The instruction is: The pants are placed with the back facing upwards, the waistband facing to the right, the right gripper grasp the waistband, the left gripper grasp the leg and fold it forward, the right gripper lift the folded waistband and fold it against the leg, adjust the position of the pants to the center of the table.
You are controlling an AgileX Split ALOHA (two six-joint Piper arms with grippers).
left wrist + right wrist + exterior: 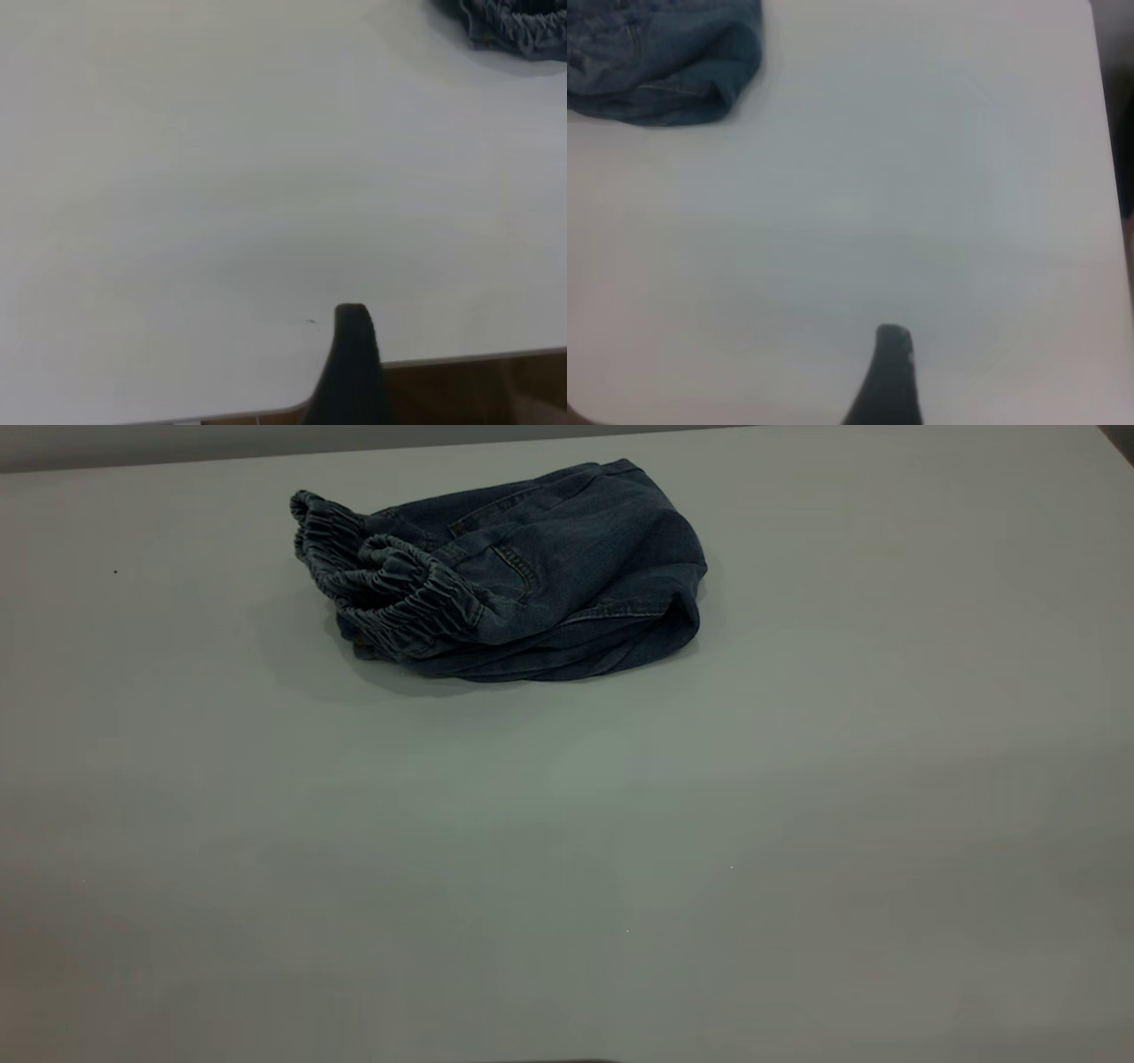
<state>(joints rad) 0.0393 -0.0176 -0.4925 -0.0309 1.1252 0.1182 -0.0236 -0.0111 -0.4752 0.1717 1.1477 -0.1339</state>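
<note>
Both folds look done: the pants (500, 571) lie bundled on the table (620, 850), far and left of center, waistband (381, 584) at left. Next move calls for nudging them to center. Left gripper (353, 372) and right gripper (888, 381) sit pulled back, well apart from the denim; only one dark finger shows in each wrist view, so spread or pressed together, I cannot tell.

Plain white worktop (797, 824) fills view. Grey wall strip (266, 443) behind far edge. Brown floor (478, 390) beyond worktop edge. Dim, even lighting.
</note>
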